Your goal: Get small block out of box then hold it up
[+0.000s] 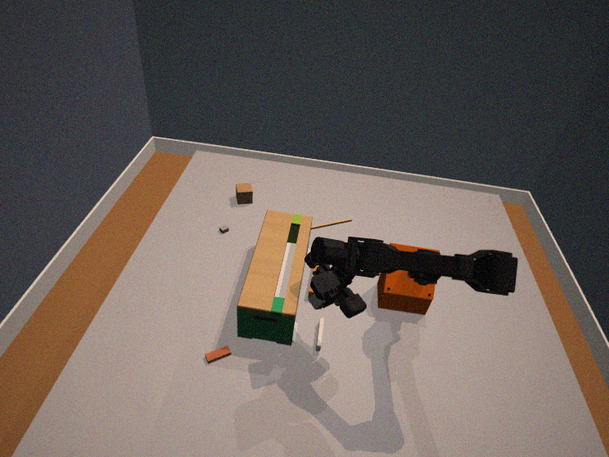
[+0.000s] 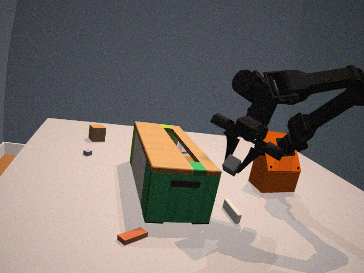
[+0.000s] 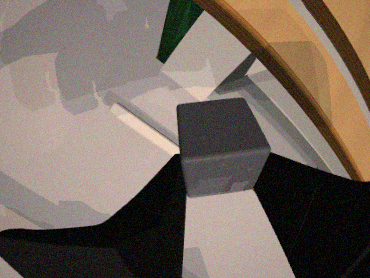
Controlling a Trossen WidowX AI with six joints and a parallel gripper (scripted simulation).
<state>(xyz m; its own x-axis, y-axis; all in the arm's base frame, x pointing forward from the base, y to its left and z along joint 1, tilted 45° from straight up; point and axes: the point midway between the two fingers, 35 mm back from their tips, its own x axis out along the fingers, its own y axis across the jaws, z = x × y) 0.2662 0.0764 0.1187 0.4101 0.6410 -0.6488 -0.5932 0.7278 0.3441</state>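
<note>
My gripper (image 2: 232, 166) (image 3: 213, 157) is shut on a dark grey block (image 2: 231, 164) (image 3: 217, 127). The block also shows below the gripper in the top view (image 1: 316, 300). It hangs in the air above the table, tilted, a short way to the right of the box (image 1: 260, 265) (image 2: 182, 202) (image 3: 250, 20). The box stands upright, with a wooden slotted top and a dark green near end. A gap shows between block and box in the exterior view. The shelf inside is mostly hidden.
A white bar (image 1: 320, 334) (image 2: 232, 213) (image 3: 145, 127) lies below the gripper. An orange housing (image 1: 405, 297) (image 2: 273, 182) stands right. An orange-red brick (image 1: 218, 355) (image 2: 132, 236), a wooden cube (image 1: 244, 193) (image 2: 97, 133) and a small grey piece (image 1: 223, 228) (image 2: 87, 152) lie around the box. A thin stick (image 1: 331, 223) lies behind.
</note>
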